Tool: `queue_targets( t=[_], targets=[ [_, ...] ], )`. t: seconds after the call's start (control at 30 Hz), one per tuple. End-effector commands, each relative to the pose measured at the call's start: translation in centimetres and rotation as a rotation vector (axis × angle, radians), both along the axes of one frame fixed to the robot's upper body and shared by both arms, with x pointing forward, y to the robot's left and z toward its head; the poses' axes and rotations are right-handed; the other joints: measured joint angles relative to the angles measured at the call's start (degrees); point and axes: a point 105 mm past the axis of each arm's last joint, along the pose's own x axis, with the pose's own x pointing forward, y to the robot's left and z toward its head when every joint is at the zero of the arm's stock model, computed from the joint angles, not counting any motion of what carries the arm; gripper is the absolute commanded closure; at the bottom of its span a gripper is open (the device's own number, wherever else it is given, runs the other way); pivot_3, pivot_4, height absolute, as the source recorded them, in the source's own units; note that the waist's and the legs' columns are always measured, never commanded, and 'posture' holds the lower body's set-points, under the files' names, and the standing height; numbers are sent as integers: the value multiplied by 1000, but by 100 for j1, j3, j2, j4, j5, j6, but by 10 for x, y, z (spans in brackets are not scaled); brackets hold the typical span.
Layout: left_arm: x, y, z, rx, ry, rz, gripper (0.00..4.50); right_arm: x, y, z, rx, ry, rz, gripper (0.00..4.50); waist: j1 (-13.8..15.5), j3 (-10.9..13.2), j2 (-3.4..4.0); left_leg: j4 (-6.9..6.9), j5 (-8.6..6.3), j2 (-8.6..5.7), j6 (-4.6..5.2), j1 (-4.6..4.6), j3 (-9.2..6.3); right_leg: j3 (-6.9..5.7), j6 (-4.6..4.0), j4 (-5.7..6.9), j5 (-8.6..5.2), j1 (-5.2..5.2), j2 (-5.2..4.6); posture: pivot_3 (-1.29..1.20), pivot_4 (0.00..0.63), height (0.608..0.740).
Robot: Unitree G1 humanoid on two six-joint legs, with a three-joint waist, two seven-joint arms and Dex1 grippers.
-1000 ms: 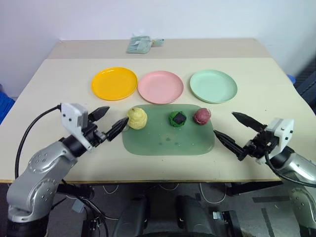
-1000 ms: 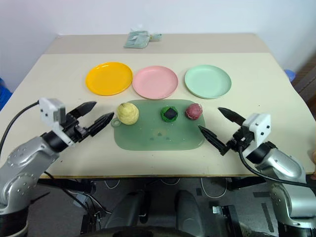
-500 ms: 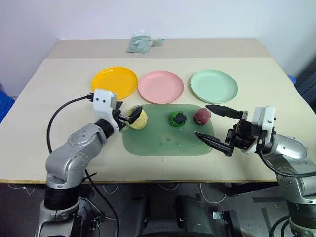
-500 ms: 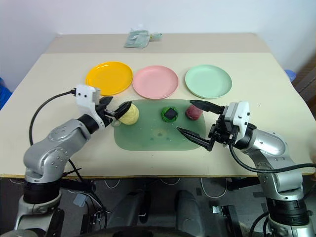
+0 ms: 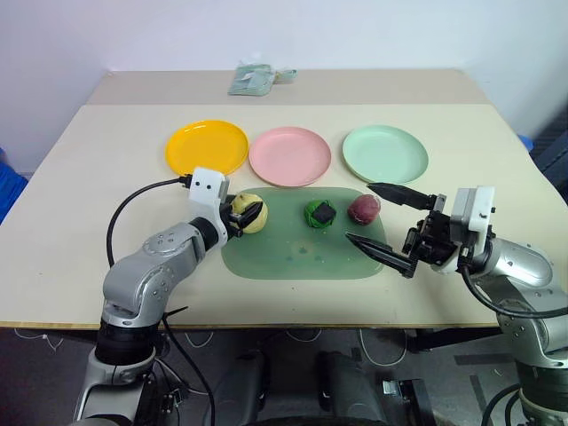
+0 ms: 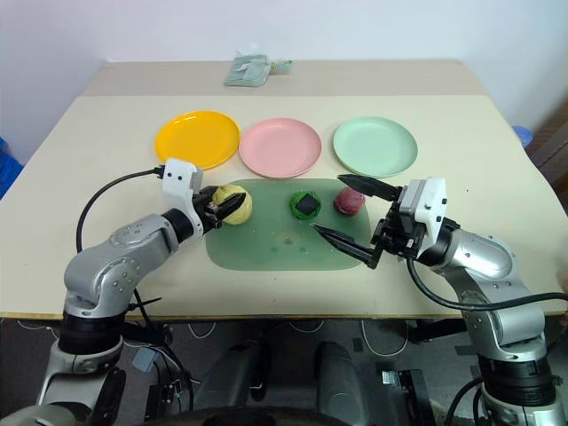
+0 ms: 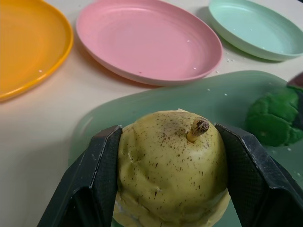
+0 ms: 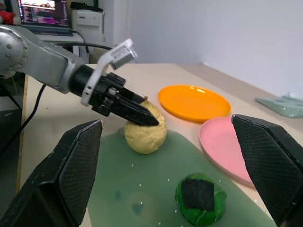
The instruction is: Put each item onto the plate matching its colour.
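The pale yellow pear-like item (image 5: 251, 213) sits at the left end of a green mat (image 5: 302, 256), and my left gripper (image 7: 173, 182) is shut on it, one finger against each side. The dark green item (image 5: 319, 214) with a black patch lies mid-mat, and the maroon-red item (image 5: 363, 209) is at the mat's right end. My right gripper (image 5: 358, 213) hangs open just right of the maroon one, holding nothing. Beyond the mat stand the orange-yellow plate (image 5: 207, 147), the pink plate (image 5: 289, 155) and the mint green plate (image 5: 384, 153), all bare.
A folded pale green packet (image 5: 253, 80) lies at the table's far edge. Bare tabletop (image 5: 106, 177) stretches to the left of the plates and also to their right.
My left gripper has reached forward to the yellow item and shut on it. My right gripper swung left to the mat's right end and stayed open.
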Motion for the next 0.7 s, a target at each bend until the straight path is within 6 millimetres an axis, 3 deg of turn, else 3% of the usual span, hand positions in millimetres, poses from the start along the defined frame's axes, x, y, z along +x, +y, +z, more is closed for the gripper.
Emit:
queue_targets(
  t=[0.03,0.13,0.23,0.37,0.5,0.63,0.7],
  targets=[
    [18,17,28,-37,-95,103,2030,-5,5,14,2,-52,3,0,-8,0,0,0,0,0,0,0,0,0,0,0,0,0,0,0,150,740],
    [48,44,64,-96,-176,237,2030,-1,8,19,9,-69,-5,0,-6,4,-7,1,1,0,-2,-4,-3,-3,1,2,2,-4,3,0,150,740],
    [71,65,80,-111,-224,332,2030,5,8,22,16,-79,-14,0,-19,4,-8,1,2,-1,-2,-5,-2,-4,7,0,5,-5,4,0,150,740],
    [108,96,78,-56,-238,534,2030,15,7,21,23,-92,-24,0,-14,3,-7,-3,2,-4,-3,-4,1,-5,23,-2,15,-7,5,0,150,740],
    [130,103,66,-35,-214,622,2030,24,4,15,24,-91,-28,0,-8,7,-17,-1,2,-9,-1,-5,2,-5,32,-2,20,-6,4,0,150,740],
    [136,100,51,-19,-207,632,130,37,-3,-1,-11,-74,-64,0,-15,14,-31,3,0,-16,3,-8,3,-5,43,-2,31,-7,-2,0,150,740],
    [137,100,51,-36,-220,626,32,38,-4,-4,-15,-73,-66,0,-22,14,-31,2,-2,-18,6,-8,6,-4,45,-2,33,-8,-5,0,150,740]
  ],
)
